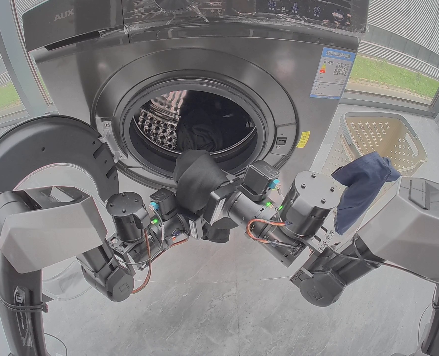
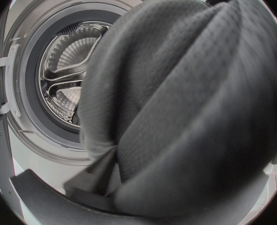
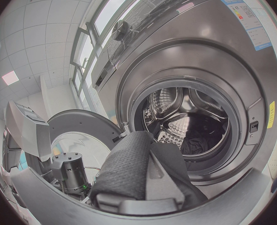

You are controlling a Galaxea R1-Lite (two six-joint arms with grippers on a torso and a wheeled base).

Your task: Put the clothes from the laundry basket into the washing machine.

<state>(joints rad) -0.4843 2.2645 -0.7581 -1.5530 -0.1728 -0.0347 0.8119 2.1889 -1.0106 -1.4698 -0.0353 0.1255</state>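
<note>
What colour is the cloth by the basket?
Navy blue; the cloth shows best in the head view.

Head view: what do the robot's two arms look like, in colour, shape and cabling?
Both have faceted light-grey shoulder shells, left arm and right arm, then black and grey cylindrical joints. Thin orange cables loop beside the joints, and small green lights glow near the wrists.

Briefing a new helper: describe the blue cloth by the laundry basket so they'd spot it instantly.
Right of the washing machine stands a beige laundry basket. The blue cloth hangs before its near rim, against the robot's right arm. It alone is navy; the garments at the drum mouth are black.
</note>
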